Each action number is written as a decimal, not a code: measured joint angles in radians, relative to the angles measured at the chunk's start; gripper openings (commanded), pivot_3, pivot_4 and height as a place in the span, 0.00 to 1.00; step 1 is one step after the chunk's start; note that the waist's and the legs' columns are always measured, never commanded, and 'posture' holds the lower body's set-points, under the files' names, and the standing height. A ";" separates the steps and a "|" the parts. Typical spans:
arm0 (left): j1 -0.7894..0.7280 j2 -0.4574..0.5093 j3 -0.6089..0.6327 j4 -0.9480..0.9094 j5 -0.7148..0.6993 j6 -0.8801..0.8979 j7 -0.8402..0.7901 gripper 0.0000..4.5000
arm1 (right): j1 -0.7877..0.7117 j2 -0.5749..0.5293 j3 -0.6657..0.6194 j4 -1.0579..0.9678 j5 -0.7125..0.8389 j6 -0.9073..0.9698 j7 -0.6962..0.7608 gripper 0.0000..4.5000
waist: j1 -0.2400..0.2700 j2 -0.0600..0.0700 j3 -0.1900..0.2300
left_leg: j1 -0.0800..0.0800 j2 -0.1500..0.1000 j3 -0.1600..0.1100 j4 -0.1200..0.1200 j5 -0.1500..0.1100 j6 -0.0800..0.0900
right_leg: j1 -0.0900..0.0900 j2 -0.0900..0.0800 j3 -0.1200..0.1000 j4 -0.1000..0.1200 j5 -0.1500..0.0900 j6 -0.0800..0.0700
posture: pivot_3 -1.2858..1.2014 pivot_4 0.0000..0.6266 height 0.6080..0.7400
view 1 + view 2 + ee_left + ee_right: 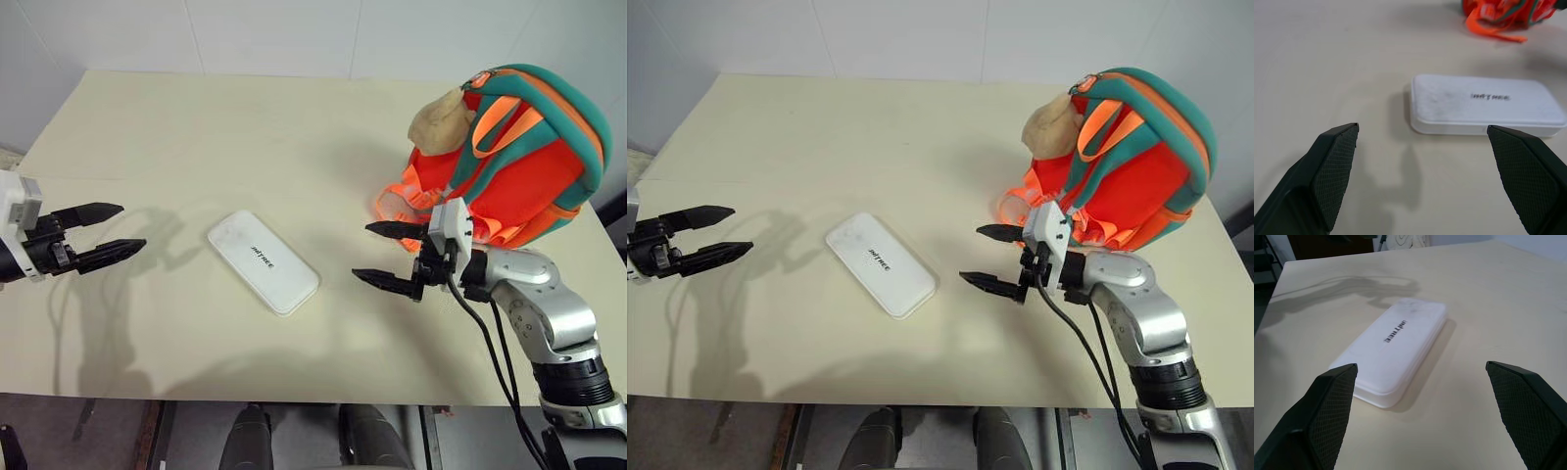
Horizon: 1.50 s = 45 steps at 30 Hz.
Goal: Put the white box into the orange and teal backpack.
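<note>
The right gripper (384, 257) is hovering over the near right part of the cream table (196, 127), pointing toward the middle, its two black fingers (1327, 406) spread wide apart and holding nothing. It is not touching anything; the tabletop is showing bare between its jaws. Across from it, the left gripper (103, 232) is hanging at the left edge, aimed inward, jaws likewise standing wide and empty. Between the two, the white box (263, 260) is lying flat on the table at a slant, lettering up, apart from both grippers. Farther back on the right, the orange and teal backpack (519, 157) is sitting upright just behind the right gripper, orange straps (402, 206) spilling onto the table and a tan plush toy (441, 122) hanging at its upper left.
</note>
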 measured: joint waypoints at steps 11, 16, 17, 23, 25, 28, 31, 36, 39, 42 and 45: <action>-0.209 -0.104 -0.140 0.163 0.123 -0.025 0.109 0.14 | 0.052 0.017 0.110 -0.115 -0.068 0.036 -0.079 0.07 | 0.006 -0.001 0.000 | 0.000 0.000 0.000 0.003 0.000 0.000 | 0.000 0.001 0.000 0.003 0.000 0.000 | 0.52 0.24 1.00; -0.316 -0.156 -0.198 0.334 0.185 -0.105 0.089 0.01 | 0.061 0.010 0.150 -0.118 -0.144 0.027 -0.099 0.00 | 0.005 -0.001 0.000 | 0.000 0.000 0.000 0.004 0.000 0.000 | 0.000 0.001 0.000 0.004 0.000 0.000 | 0.52 0.24 1.00; -0.342 -0.176 -0.198 0.363 0.185 -0.123 0.080 0.01 | 0.061 0.010 0.155 -0.119 -0.151 0.029 -0.105 0.00 | 0.006 -0.001 0.000 | 0.000 0.000 -0.001 0.004 0.000 0.000 | 0.000 0.001 0.000 0.005 0.000 0.000 | 0.52 0.24 1.00; -0.499 -0.258 -0.243 0.638 0.262 -0.232 0.072 0.01 | 0.075 0.021 0.220 -0.124 -0.230 0.054 -0.170 0.00 | 0.001 -0.001 -0.001 | 0.000 0.000 -0.001 0.005 0.000 0.000 | 0.000 0.001 0.000 0.005 0.000 0.001 | 0.52 0.24 1.00; -0.508 -0.268 -0.255 0.686 0.282 -0.255 0.070 0.01 | 0.079 0.022 0.232 -0.125 -0.243 0.065 -0.183 0.00 | -0.002 -0.001 -0.001 | 0.000 0.000 -0.001 0.004 0.000 0.000 | 0.000 0.001 0.000 0.005 0.000 0.001 | 0.52 0.24 1.00; -0.538 -0.290 -0.268 0.759 0.313 -0.277 0.069 0.01 | 0.085 0.024 0.252 -0.142 -0.266 0.106 -0.209 0.00 | 0.003 -0.001 -0.001 | -0.001 0.000 -0.001 0.004 0.000 0.000 | 0.000 0.001 0.000 0.005 -0.001 0.001 | 0.52 0.24 1.00; -0.572 -0.321 -0.282 0.802 0.344 -0.289 0.070 0.01 | 0.093 0.042 0.282 -0.179 -0.276 0.146 -0.231 0.00 | 0.006 -0.001 -0.001 | -0.001 0.000 -0.001 0.005 0.000 0.000 | 0.000 0.001 -0.001 0.005 -0.001 0.001 | 0.52 0.24 1.00; -0.610 -0.366 -0.286 0.856 0.374 -0.314 0.070 0.01 | 0.098 0.071 0.339 -0.230 -0.284 0.212 -0.253 0.00 | 0.006 -0.002 -0.001 | -0.001 0.000 -0.001 0.005 0.001 -0.001 | 0.000 0.001 -0.001 0.005 -0.001 0.001 | 0.52 0.24 1.00; -0.613 -0.381 -0.290 0.867 0.391 -0.322 0.059 0.01 | 0.096 0.072 0.373 -0.243 -0.289 0.245 -0.254 0.00 | 0.004 -0.002 -0.001 | -0.001 0.000 -0.001 0.005 0.001 -0.001 | 0.000 0.001 -0.001 0.005 -0.001 0.001 | 0.52 0.24 1.00; -0.613 -0.388 -0.303 0.866 0.397 -0.320 0.012 0.01 | 0.075 0.091 0.382 -0.242 -0.308 0.262 -0.276 0.00 | 0.002 -0.002 -0.001 | -0.001 0.000 -0.001 0.005 0.001 -0.001 | 0.000 0.001 -0.001 0.006 -0.001 0.001 | 0.52 0.24 1.00; -0.608 -0.374 -0.310 0.854 0.401 -0.311 -0.029 0.01 | 0.066 0.095 0.382 -0.241 -0.312 0.273 -0.278 0.00 | 0.004 -0.002 -0.001 | -0.001 0.000 -0.001 0.005 0.001 -0.001 | 0.000 0.001 -0.001 0.005 -0.001 0.001 | 0.52 0.24 1.00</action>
